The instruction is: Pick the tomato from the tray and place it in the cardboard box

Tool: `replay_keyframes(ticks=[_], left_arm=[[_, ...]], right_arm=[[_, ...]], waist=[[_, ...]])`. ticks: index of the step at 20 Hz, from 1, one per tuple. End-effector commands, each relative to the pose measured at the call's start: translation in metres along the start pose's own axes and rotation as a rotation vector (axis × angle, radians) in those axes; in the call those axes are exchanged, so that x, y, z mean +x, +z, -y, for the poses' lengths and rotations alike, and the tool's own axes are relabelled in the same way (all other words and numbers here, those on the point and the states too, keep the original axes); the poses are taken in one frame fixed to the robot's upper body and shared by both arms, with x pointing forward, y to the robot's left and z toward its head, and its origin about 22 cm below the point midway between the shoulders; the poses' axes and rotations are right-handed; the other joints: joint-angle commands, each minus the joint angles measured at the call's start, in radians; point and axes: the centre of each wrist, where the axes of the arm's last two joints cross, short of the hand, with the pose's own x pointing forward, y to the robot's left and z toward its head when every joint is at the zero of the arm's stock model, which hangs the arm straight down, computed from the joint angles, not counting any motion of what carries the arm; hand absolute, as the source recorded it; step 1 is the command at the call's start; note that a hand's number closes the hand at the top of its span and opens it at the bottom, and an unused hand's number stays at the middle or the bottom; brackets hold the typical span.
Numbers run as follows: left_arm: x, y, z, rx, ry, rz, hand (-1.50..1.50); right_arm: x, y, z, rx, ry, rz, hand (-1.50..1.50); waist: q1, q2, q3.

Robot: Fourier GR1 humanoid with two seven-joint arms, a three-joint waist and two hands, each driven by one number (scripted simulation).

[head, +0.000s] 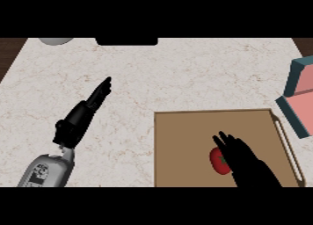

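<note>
A red tomato (pixel 217 161) with a green stem lies on the brown tray (pixel 185 145) at the lower right. My right hand (pixel 246 162) reaches in from the lower edge and lies over the tomato's right side, its fingers straight and pointing up the tray, partly hiding the fruit. My left hand (pixel 84 114) rests open over the counter at the left, fingers extended toward the upper right. At the right edge stands a box (pixel 305 99) with teal walls and a pink inside, partly cut off.
A grey round object (pixel 55 41) peeks in at the counter's top left. A black block (pixel 126 41) sits at the top edge. The tray has a pale handle (pixel 284 136) along its right side. Dark wood shows beyond the counter's corners.
</note>
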Motion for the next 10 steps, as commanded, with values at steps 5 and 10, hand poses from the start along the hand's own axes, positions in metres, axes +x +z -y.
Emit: replay_keyframes(ticks=[5, 10], left_arm=[[-0.001, -0.012, 0.021, -0.008, -0.010, 0.001, 0.00], [0.000, 0.005, 0.003, 0.015, -0.031, -0.003, 0.00]], right_arm=[[0.003, -0.021, -0.017, 0.018, 0.043, -0.010, -1.50], [0.010, -0.010, -0.015, 0.082, 0.031, 0.005, -1.50]], waist=[[-0.001, 0.001, 0.000], [0.001, 0.000, 0.000]])
